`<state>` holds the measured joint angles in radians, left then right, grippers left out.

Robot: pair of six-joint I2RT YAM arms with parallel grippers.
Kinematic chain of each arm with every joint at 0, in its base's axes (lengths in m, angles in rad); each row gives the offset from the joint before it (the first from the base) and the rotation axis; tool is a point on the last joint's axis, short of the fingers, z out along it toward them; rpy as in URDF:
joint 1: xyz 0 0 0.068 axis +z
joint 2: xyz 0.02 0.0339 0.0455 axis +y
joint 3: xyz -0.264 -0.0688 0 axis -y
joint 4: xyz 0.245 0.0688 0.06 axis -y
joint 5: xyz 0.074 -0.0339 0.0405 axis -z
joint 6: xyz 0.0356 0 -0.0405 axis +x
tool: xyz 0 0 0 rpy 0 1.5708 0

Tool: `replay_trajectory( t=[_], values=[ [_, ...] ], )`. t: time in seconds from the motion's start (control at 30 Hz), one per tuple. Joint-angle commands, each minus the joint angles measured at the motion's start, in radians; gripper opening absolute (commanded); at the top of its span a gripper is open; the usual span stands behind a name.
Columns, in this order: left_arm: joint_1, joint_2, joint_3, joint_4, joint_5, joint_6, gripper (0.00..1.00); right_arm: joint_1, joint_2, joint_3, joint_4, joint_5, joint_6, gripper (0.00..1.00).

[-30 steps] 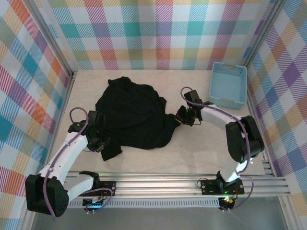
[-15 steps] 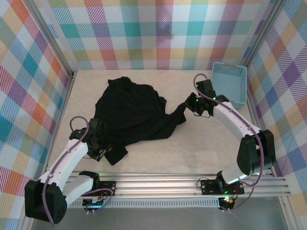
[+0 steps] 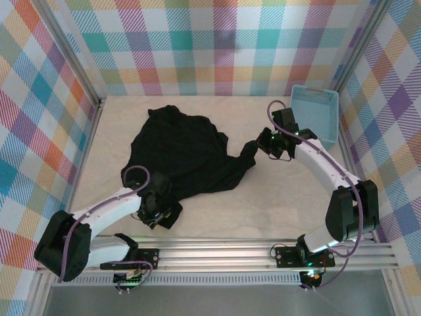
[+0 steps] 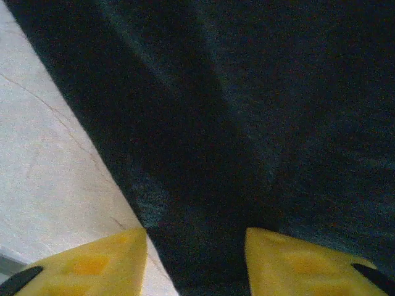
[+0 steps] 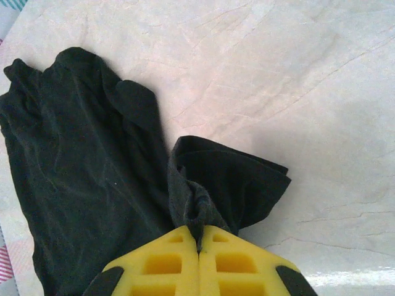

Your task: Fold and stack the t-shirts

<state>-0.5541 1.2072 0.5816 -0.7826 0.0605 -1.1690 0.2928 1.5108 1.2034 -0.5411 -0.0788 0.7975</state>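
Nearby, basket (image 3: 314,116); t-shirt (image 3: 184,155) in right claw (image 3: 260,146).

The black t-shirt (image 3: 184,155) is soft, matt cloth. The pale table (image 3: 263,210) looks smooth like stone, with thin lines. The blue basket (image 3: 314,112) is smooth plastic. The bottom rail (image 3: 223,253) is shiny metal.

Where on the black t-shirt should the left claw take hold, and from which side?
The near-left corner of the t-shirt, by the left claw. Come low from the bare table on its left: the edge lies flat there, so one finger could slide under. The right claw pinches the right-hand flap, so a grip here would probably let the cloth be stretched between them.
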Motion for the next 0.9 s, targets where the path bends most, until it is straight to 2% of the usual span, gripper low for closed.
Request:
replay_trajectory(
  t=[0.0, 0.13, 0.17, 0.3, 0.37, 0.53, 0.63, 0.73, 0.87],
  values=[
    [-0.053, -0.032, 0.026, -0.069, -0.072, -0.101, 0.49, -0.022, 0.031, 0.066, -0.032, -0.019, -0.050, 0.00],
    [-0.056, -0.169, -0.026, -0.115, -0.108, -0.167, 0.51, -0.029, 0.031, 0.079, -0.043, -0.032, -0.074, 0.00],
    [-0.056, -0.206, -0.031, -0.133, -0.115, -0.180, 0.54, -0.030, 0.026, 0.079, -0.048, -0.029, -0.079, 0.00],
    [-0.039, -0.270, -0.001, -0.245, -0.167, -0.177, 0.56, -0.035, 0.000, 0.063, -0.063, -0.023, -0.097, 0.00],
    [0.018, -0.302, 0.026, -0.277, -0.205, -0.132, 0.61, -0.045, -0.021, 0.048, -0.071, -0.016, -0.108, 0.00],
    [0.288, -0.259, 0.106, -0.259, -0.189, 0.090, 0.61, -0.108, -0.040, 0.034, -0.088, -0.017, -0.145, 0.00],
    [0.410, -0.207, 0.131, -0.221, -0.141, 0.209, 0.60, -0.162, -0.016, 0.054, -0.096, -0.035, -0.181, 0.00],
    [0.476, -0.177, 0.135, -0.172, -0.076, 0.279, 0.56, -0.203, 0.022, 0.096, -0.113, -0.065, -0.215, 0.00],
    [0.485, -0.147, 0.105, -0.154, -0.040, 0.295, 0.51, -0.213, 0.052, 0.140, -0.126, -0.104, -0.236, 0.00]
  ],
)
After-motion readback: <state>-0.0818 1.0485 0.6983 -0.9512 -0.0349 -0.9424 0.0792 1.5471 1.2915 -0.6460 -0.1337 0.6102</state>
